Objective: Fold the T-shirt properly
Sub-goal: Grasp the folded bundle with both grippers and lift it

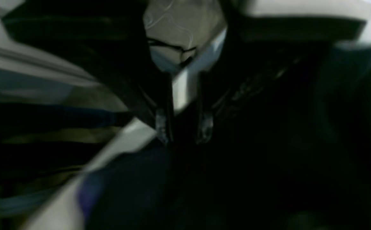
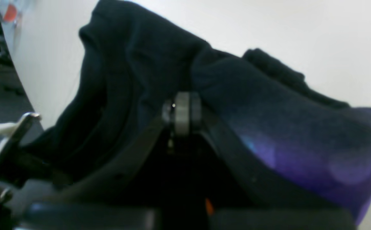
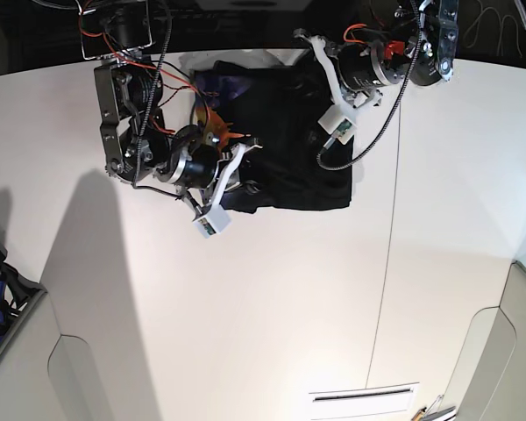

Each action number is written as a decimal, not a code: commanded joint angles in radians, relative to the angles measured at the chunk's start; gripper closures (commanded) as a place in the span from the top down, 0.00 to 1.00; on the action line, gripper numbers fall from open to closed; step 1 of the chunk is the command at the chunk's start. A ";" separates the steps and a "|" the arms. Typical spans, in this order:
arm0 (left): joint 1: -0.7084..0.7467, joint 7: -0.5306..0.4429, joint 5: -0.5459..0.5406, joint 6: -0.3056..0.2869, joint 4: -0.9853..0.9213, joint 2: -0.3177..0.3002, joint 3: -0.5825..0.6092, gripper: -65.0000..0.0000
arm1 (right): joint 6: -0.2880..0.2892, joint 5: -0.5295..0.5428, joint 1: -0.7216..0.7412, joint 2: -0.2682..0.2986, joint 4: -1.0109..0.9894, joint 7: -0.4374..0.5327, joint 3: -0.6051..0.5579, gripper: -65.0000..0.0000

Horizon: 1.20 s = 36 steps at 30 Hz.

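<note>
White tabletop (image 3: 272,298) fills the base view, and the T-shirt (image 3: 289,149) lies bunched at its far edge between the two arms, its long axis across the table from side to side (purple print turned toward the right arm). The right gripper (image 2: 181,110) is clamped onto a fold of black cloth. The left gripper (image 1: 184,127) stands part-way apart over dark fabric; whether it grips any I cannot tell.

Base view: bright and sharp; light from above puts a soft grey shadow on the flat white table (image 3: 272,307); edges bend a bit.
Left wrist view: very dark and smeared.
Right wrist view: bright but fuzzy; the soft black cloth T-shirt (image 2: 147,64) looks out of focus.
</note>
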 commanded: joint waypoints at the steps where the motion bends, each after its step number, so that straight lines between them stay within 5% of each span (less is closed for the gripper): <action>1: -0.011 -0.033 0.027 0.026 0.006 -0.001 -0.013 0.20 | -0.006 -0.001 0.013 0.006 0.011 -0.007 0.031 0.00; 6: -0.063 -0.138 0.163 0.087 -0.026 -0.001 -0.074 0.20 | -0.005 0.129 -0.005 0.006 0.011 -0.103 0.177 0.00; 14: -0.238 -0.232 0.156 0.116 -0.072 0.016 -0.067 0.20 | 0.029 0.529 -0.099 0.005 0.013 -0.254 0.323 0.00; 19: -0.322 -0.234 0.156 0.115 -0.076 0.023 -0.069 0.20 | 0.034 0.623 -0.097 0.005 0.026 -0.268 0.388 0.00; 28: -0.363 -0.196 0.156 0.115 -0.064 0.015 -0.198 0.20 | 0.049 0.600 0.018 0.003 0.212 -0.307 0.402 0.00; 32: -0.363 -0.196 0.156 0.115 -0.064 0.012 -0.268 0.20 | 0.056 0.562 0.035 0.003 0.268 -0.344 0.218 0.00; 36: -0.362 -0.195 0.156 0.116 -0.064 -0.011 -0.325 0.20 | 0.055 0.370 0.032 0.006 0.258 -0.342 -0.043 0.00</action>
